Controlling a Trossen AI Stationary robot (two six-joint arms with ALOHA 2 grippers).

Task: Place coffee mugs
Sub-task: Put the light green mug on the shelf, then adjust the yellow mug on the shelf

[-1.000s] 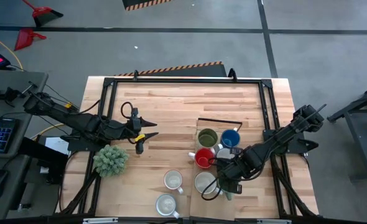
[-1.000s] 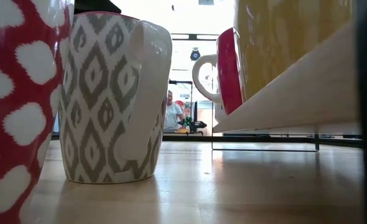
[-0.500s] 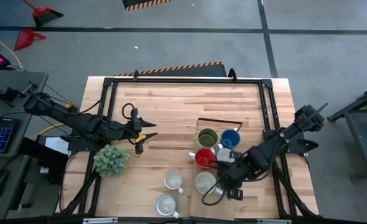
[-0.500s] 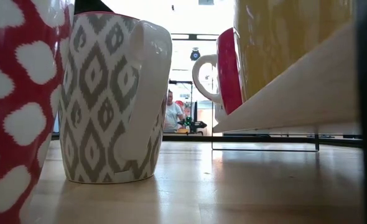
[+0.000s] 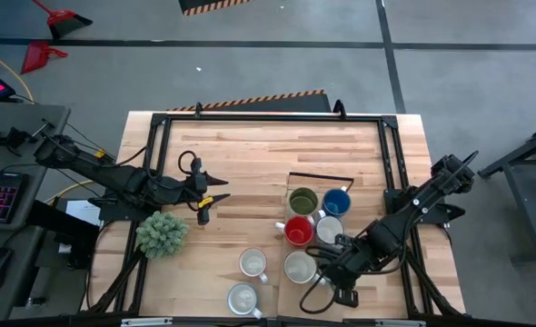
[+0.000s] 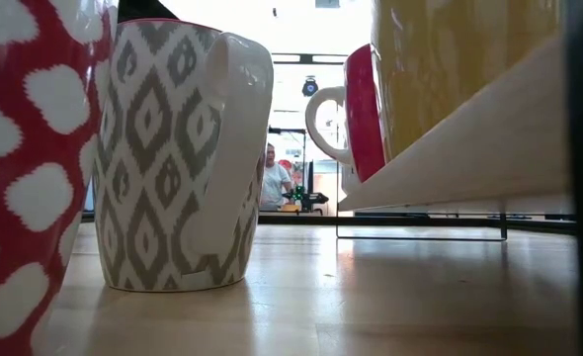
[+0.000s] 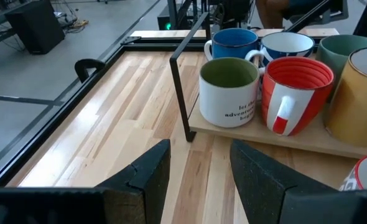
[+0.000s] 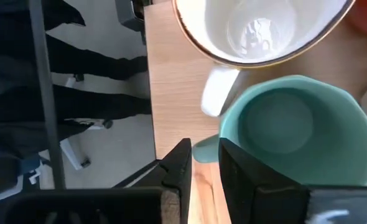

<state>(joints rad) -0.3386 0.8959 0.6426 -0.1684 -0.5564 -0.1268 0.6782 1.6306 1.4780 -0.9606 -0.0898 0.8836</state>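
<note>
1. The table (image 5: 250, 154) is pale wood with a black frame round its edges; the coffee mugs stand toward its right and front part.
2. On a low wooden tray (image 7: 277, 135) sit the olive green mug (image 5: 302, 200), the blue mug (image 5: 336, 202), the red mug (image 5: 297, 231) and a white mug (image 5: 329, 229), packed close together; a cream mug (image 5: 299, 266) stands at the tray's front end.
3. The teal green mug (image 8: 292, 127) stands just beside that cream mug, its handle pointing toward the right arm's wrist camera; in the high view the arm covers it.
4. Two more pale mugs stand off the tray on the bare table: one (image 5: 253, 262) left of the cream mug, the other (image 5: 242, 297) nearer the front edge.
5. The right gripper (image 8: 202, 163) hangs over the tray's front right corner; its jaws stand a narrow gap apart, the teal mug's handle showing between them in the wrist view; whether they press on the handle or are still above it I cannot tell.
6. The left gripper (image 7: 197, 163) waits over the table's left middle, well apart from the mugs; its jaws are spread and hold nothing.
7. A bushy green plant (image 5: 163, 233) stands near the left edge, just in front of the left gripper.
8. In the low view a patterned grey-and-white mug (image 6: 178, 158) fills the near ground; a person (image 6: 274, 180) shows far off in the room behind.
</note>
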